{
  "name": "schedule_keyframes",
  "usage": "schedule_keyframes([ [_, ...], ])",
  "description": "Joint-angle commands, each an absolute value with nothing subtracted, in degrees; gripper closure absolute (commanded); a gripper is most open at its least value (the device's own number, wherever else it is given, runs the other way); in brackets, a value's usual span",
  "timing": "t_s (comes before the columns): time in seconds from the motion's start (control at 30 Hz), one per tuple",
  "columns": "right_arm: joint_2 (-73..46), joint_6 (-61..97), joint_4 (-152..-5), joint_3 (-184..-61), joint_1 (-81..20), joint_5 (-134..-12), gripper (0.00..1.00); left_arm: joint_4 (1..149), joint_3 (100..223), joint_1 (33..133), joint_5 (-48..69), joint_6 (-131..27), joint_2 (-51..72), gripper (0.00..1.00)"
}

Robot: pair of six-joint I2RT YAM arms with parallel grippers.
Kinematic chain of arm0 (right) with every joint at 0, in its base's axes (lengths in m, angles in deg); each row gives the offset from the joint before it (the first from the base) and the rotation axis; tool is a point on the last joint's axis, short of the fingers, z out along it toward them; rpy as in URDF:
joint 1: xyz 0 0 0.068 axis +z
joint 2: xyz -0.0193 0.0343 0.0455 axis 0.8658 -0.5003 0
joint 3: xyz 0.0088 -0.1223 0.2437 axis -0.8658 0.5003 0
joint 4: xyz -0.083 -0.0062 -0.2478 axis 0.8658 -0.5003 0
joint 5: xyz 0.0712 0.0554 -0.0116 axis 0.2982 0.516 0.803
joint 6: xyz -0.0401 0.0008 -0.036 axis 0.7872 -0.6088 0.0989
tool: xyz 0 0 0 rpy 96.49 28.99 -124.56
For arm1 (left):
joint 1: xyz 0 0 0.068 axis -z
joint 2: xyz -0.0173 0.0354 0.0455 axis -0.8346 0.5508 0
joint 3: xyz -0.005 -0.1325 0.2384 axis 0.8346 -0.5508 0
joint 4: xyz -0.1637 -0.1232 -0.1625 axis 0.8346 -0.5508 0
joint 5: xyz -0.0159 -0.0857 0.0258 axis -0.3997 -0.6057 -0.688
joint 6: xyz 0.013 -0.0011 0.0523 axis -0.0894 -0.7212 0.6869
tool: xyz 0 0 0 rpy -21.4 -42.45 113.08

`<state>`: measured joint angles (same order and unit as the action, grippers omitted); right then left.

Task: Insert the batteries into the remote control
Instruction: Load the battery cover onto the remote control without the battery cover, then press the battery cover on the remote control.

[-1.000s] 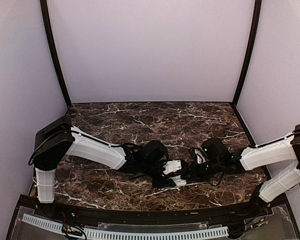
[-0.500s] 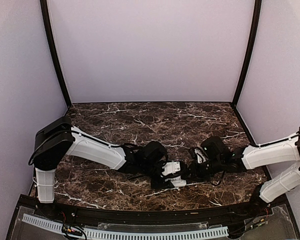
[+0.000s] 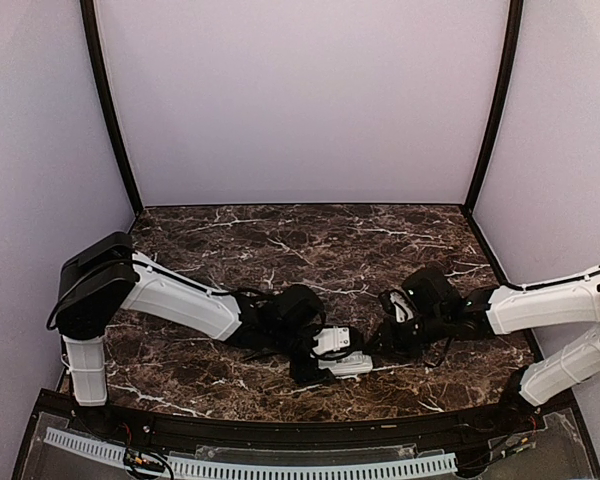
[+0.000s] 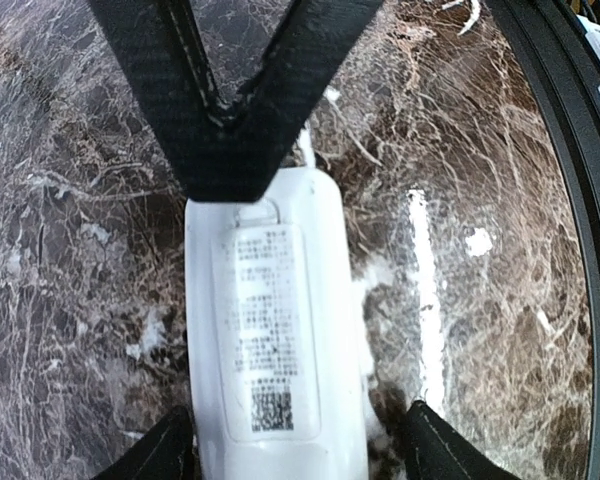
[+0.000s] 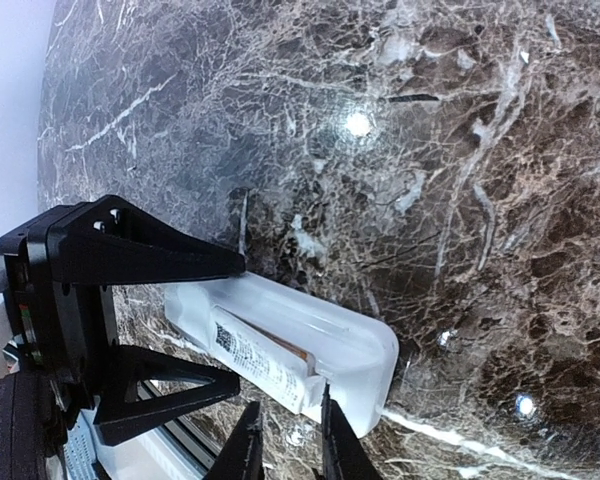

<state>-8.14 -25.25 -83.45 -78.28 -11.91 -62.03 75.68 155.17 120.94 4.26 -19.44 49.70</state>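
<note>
**Top external view.** The remote control [image 3: 350,367] lies on the marble table [image 3: 280,240] near the front edge, between the two arms. Its long axis runs roughly left to right. The left gripper [image 3: 320,362] is at the remote's left end and the right gripper [image 3: 378,348] is at its right end. Jaw positions cannot be read from this view.

**Left wrist view.** The remote control [image 4: 270,330] lies flat with its back side up, showing a printed label [image 4: 265,320]. The long axis points straight away from the left gripper [image 4: 300,455]. The code square on the label sits at the end nearer this gripper. The left jaws are spread, with one fingertip [image 4: 165,450] on each long side of the remote. The black frame of the right gripper [image 4: 230,170] sits over the far end.

**Right wrist view.** The remote control [image 5: 340,345] runs diagonally, with its rounded end pointing to lower right. A dark brownish slit runs beside the label panel. The left gripper [image 5: 242,325] straddles the other end, with its fingers well apart. The right gripper [image 5: 285,440] is at the remote's near edge. Its fingertips [image 5: 245,445] stand close together with a narrow gap between them. Whether they pinch the edge cannot be told.
</note>
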Motion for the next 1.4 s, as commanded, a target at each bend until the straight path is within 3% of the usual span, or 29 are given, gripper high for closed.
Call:
schedule_keyframes([
  [0.0, -8.31, -24.24, -84.79, -80.44, -11.38, -62.78, 0.81, 73.22, 151.63, 119.63, 3.57, -17.67, 44.37, 0.28],
  [0.27, -10.38, -23.71, -86.27, -82.18, -11.44, -62.55, 0.83, 71.41, 148.42, 118.12, 2.96, -17.32, 42.74, 0.28],
  [0.73, -11.97, -23.50, -88.04, -83.13, -11.46, -62.50, 0.89, 71.66, 148.39, 117.84, 1.72, -16.99, 43.66, 0.40],
  [1.37, -13.61, -23.55, -86.57, -83.29, -11.44, -61.47, 0.97, 71.55, 148.59, 117.84, 1.97, -17.03, 44.12, 0.41],
])
